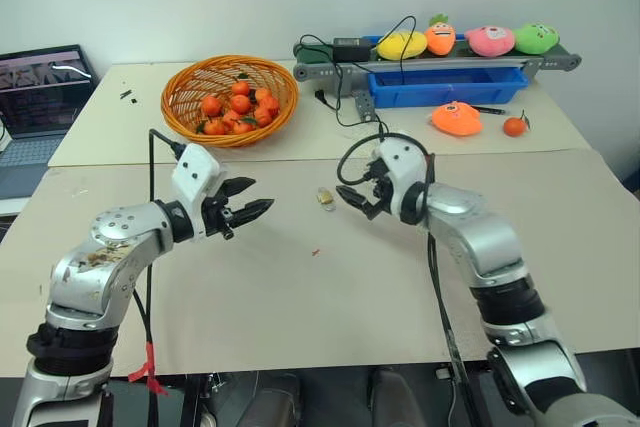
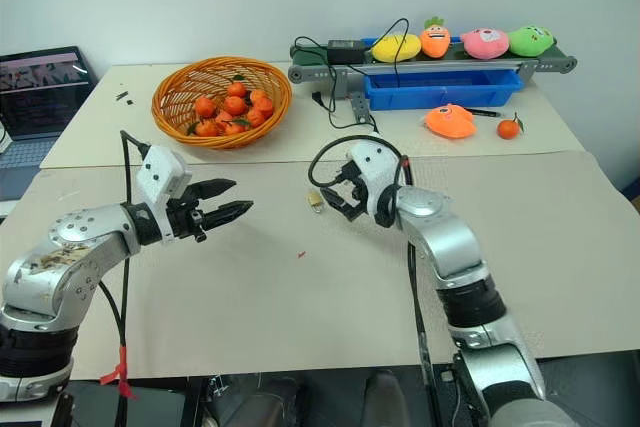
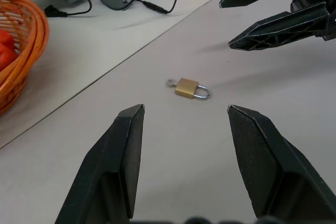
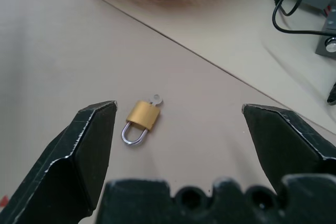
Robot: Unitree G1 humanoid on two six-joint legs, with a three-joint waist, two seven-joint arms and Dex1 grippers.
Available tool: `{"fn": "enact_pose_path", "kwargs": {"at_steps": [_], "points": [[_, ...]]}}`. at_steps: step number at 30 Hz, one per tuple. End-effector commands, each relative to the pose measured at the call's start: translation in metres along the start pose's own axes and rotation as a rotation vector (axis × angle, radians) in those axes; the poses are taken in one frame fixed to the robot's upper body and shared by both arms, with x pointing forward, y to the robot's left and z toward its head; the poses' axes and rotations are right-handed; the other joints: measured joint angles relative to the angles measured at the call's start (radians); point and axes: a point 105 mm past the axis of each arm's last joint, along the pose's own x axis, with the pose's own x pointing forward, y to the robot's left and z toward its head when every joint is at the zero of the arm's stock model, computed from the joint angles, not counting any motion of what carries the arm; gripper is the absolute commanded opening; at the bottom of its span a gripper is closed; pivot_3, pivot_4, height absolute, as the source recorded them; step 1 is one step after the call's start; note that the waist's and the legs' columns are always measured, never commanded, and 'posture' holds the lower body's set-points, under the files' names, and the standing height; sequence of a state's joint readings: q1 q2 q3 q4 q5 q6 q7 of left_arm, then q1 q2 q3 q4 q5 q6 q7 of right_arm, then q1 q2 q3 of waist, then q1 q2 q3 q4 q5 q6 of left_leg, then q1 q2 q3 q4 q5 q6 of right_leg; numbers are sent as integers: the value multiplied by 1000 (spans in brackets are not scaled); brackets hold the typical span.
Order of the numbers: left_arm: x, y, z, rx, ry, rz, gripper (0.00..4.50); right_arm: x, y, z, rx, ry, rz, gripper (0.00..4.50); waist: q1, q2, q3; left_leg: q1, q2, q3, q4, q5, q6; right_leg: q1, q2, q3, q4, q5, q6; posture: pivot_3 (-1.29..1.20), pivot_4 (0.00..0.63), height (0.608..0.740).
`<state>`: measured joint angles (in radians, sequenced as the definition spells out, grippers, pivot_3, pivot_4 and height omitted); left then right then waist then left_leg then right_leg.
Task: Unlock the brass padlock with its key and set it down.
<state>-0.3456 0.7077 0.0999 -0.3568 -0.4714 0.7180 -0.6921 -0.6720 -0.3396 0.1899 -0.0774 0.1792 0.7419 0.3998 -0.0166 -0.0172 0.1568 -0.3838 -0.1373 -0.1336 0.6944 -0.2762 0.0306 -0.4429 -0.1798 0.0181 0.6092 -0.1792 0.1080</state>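
Brass padlock (image 4: 143, 115) lies flat on the beige table (image 1: 330, 297), between the two grippers and touched by neither. Its silver shackle (image 4: 132, 134) looks seated in the body, and the key (image 4: 156, 99) sticks out of the end opposite the shackle. The right gripper (image 1: 354, 201) hovers just beside the padlock with its black fingers spread wide and nothing between them; from the right wrist the lock sits nearer one fingertip than the other. The left gripper (image 1: 250, 209) hangs farther off, pointing toward the lock, its fingers parted and empty. Behind, on a second table, stand an orange wicker basket (image 1: 230, 97) of tangerines, a blue bin (image 1: 445, 85) and a small conveyor (image 1: 440, 52) carrying plush toys.
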Motion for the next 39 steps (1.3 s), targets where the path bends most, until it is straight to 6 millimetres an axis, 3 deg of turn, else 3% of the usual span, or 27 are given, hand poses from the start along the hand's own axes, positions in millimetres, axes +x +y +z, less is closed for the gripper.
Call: {"fn": "enact_pose_path", "kwargs": {"at_steps": [1,10,15,20,28,39], "points": [[-13,13,2,66,5,55,2689,6,1,19,-33,-79,-32,4462,-2,0,0,0,0,0,0,0,0,0,0,0,0,0,0,0,150,737],[-20,29,-7,128,63,-1,2689,21,21,10,-13,-92,6,4462,-11,1,1,0,2,1,-1,0,-1,-3,2,0,1,1,-1,0,150,737],[-10,32,2,143,41,-34,2689,37,32,3,8,-101,16,4462,-22,1,1,0,2,1,-1,0,-1,-3,2,-1,1,1,-1,0,150,737],[2,27,16,149,6,-78,2689,48,31,-11,35,-91,-24,4462,-31,1,1,0,2,1,-1,0,-1,-4,2,-2,2,1,-2,0,150,737],[2,29,23,160,8,-93,2689,61,32,-27,33,-80,-54,4462,-59,1,1,-1,5,5,-2,1,-3,-9,3,-1,3,3,-4,0,150,737],[-4,33,21,154,21,-68,2689,60,49,8,61,-173,11,4462,-56,1,1,-1,9,7,-2,0,-4,-12,7,-2,4,4,-7,0,150,737]]}}
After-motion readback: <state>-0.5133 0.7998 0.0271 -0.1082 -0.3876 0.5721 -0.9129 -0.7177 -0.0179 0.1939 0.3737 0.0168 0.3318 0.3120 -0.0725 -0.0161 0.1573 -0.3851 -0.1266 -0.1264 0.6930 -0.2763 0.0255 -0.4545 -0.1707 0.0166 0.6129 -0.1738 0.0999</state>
